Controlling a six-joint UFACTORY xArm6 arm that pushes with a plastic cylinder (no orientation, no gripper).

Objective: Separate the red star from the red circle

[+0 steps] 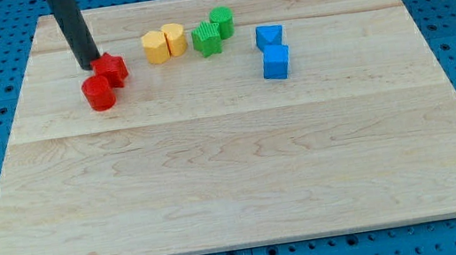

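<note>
The red star [113,68] and the red circle [99,93] sit touching each other in the upper left part of the wooden board [233,162], the circle just below and to the left of the star. My tip [89,65] is at the star's left edge, just above the circle, touching or nearly touching the star. The dark rod rises from there to the view's top.
Two yellow blocks [163,43] stand side by side right of the star. Two green blocks [213,31] are further right. Two blue blocks [273,51] stand one below the other right of centre. The blue pegboard surrounds the board.
</note>
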